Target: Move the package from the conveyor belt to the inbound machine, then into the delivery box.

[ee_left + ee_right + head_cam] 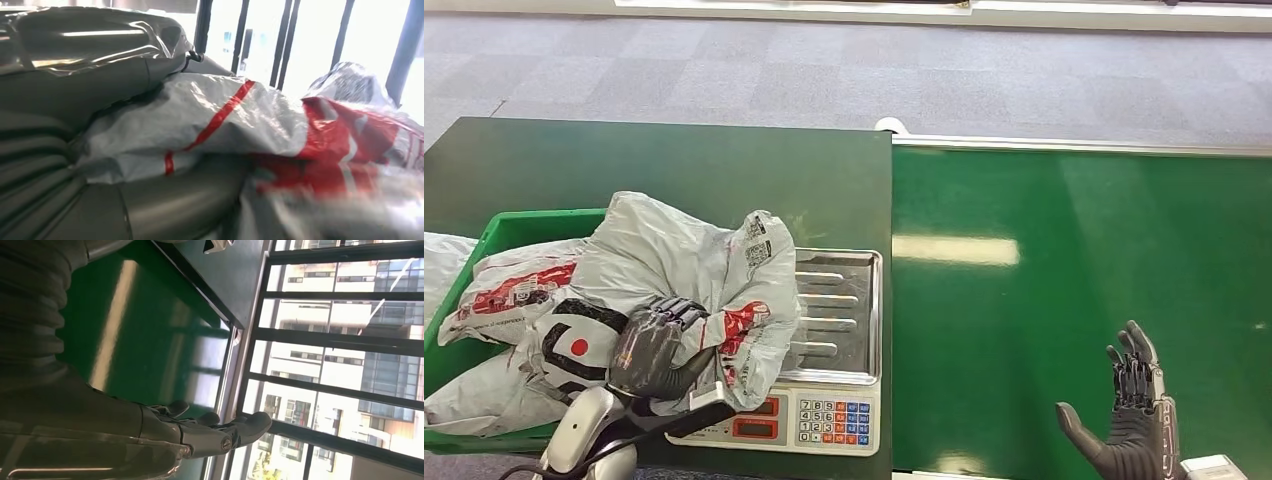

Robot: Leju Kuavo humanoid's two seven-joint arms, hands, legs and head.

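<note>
Grey carpet tiles lie beyond a dark green table point(674, 165) and the bright green conveyor belt point(1074, 260) to its right. On the table stands the inbound machine point(834, 340), a scale with a steel tray and keypad. A grey and red package point(714, 270) is held up over the scale's left edge and the green delivery box point(499, 235), which holds further bags. The left hand point(652, 345) grips this package. The right hand point(1129, 420) hovers above the belt, fingers spread and holding nothing.
</note>
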